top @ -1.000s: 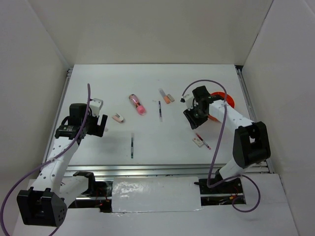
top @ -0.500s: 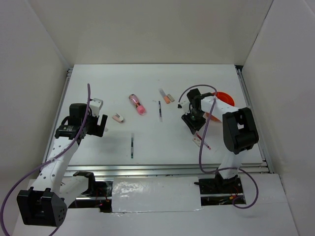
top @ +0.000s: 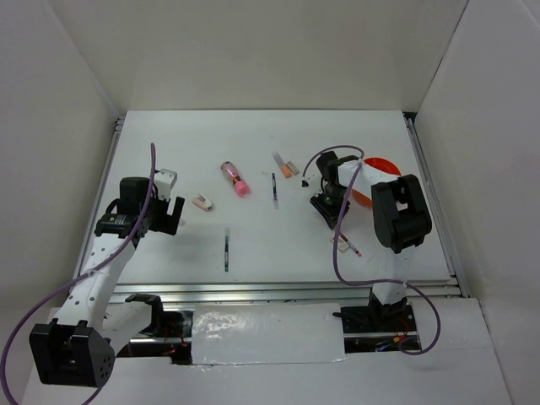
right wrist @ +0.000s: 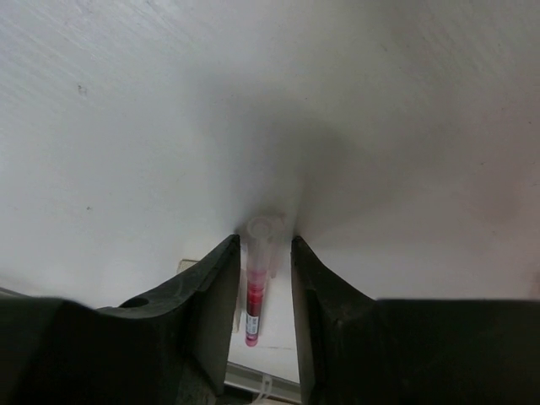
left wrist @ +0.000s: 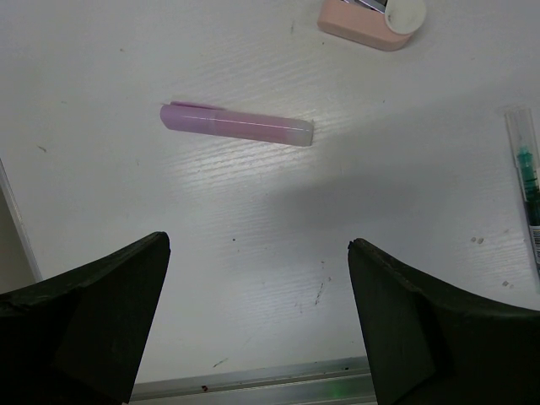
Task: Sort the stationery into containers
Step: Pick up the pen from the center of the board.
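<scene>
Seen from above, the left end effector (top: 171, 213) hovers at the left of the counter (top: 253, 135). The right end effector (top: 327, 213) hangs left of the orange tub (top: 386, 165), just far of the red-white pen (top: 346, 242). In the left wrist view the fingers stand wide above the lilac pen (left wrist: 238, 125). In the right wrist view the fingers are narrowly apart and grip nothing, and the red-white pen (right wrist: 256, 291) shows through the gap.

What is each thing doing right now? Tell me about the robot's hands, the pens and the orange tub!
Left gripper: wide open, holding nothing.
Right gripper: open a little, straddling the red-white pen.
Red-white pen: lying on the table, not lifted.
Lilac pen: lying flat, untouched.
Pink tube: lying on the table.
Orange tub: on the table, partly hidden.
</scene>
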Motion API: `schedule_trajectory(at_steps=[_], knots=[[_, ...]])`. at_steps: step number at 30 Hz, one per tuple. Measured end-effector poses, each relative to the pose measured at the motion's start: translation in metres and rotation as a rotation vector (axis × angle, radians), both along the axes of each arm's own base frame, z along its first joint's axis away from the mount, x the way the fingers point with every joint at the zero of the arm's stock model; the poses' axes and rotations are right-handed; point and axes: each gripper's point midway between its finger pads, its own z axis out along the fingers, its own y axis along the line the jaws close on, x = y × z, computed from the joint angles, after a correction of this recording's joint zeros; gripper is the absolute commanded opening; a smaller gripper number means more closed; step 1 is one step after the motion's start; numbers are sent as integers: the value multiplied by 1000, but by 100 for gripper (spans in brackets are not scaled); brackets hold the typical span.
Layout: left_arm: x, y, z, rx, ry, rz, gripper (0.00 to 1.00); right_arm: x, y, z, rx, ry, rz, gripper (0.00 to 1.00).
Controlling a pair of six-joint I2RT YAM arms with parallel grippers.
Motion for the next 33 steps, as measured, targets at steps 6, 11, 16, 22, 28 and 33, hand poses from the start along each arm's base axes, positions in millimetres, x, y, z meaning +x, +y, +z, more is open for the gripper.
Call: schedule_trajectory(at_steps=[6,11,16,22,28,33], knots=[[0,0,0,1,0,1,99,3,-4,0,-16,5,2,23],[0,1,0,5,0,4,99,3,-6,1,-23,7,3,15],[0,1,0,5,-1,4,99,10,-5,18,-18,-7,20,7],[0,1,4,4,-17,5,99,39,21,101,92,-204,57,0],[-1,2,10,3,-40,8,99,48,37,226,313,-561,66,0],[-2,2,22,-2,-92,6,99,45,-13,290,416,-860,-84,0]])
